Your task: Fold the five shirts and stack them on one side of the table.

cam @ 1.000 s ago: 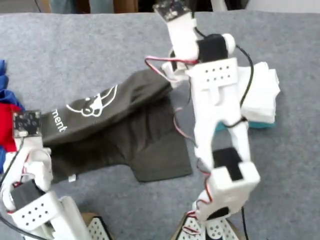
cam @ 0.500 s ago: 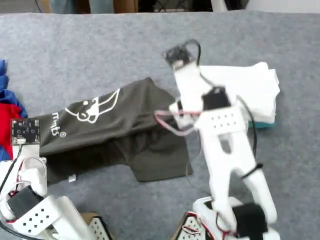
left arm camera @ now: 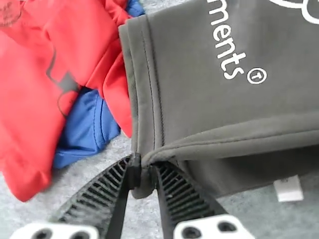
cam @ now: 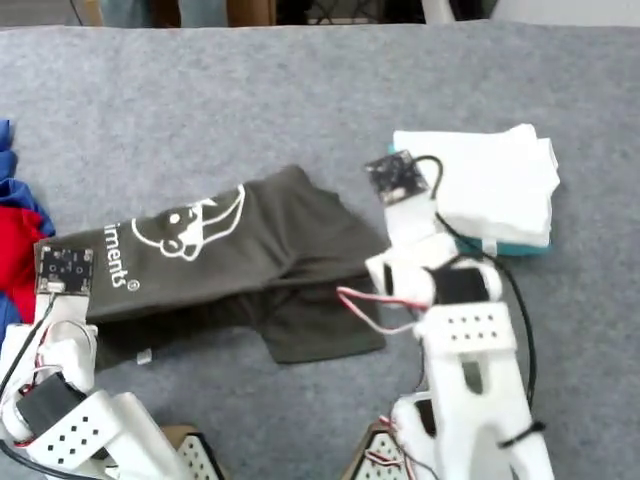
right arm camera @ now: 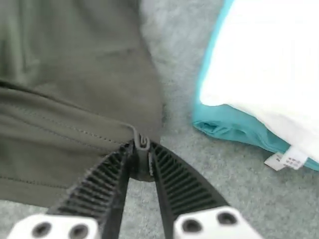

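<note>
Dark shirt (cam: 250,260): partly folded across the middle of the grey desk (cam: 200,100), white print facing up, its length running from 8 o'clock to 2 o'clock.
Left claw (left arm camera: 142,167): pinched closed on the dark shirt's hemmed corner at its 8 o'clock end.
Right claw (right arm camera: 142,149): clamped on a doubled edge of the dark shirt at its 3 o'clock side.
White shirt (cam: 490,185): folded at the desk's 3 o'clock, lying on a teal shirt (right arm camera: 224,124).
Red shirt (left arm camera: 45,74) and blue shirt (left arm camera: 87,129): crumpled together at the 9 o'clock edge, just beside the dark shirt's hem.
</note>
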{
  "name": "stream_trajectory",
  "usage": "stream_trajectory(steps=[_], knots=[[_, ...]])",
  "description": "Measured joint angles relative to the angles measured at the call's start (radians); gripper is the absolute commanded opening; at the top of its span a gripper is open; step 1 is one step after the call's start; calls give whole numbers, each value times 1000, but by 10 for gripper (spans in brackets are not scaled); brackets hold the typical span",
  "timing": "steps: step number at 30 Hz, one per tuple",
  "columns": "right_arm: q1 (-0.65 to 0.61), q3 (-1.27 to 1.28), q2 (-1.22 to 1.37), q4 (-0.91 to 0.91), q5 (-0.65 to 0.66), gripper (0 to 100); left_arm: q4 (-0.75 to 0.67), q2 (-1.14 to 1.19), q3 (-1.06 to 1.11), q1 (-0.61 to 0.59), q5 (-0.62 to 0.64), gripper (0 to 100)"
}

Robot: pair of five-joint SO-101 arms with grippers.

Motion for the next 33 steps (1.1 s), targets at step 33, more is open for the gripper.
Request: stream_trajectory(steps=[33], knots=[[-69, 178, -354, 71, 29, 46, 0, 0, -169, -166, -60, 55]])
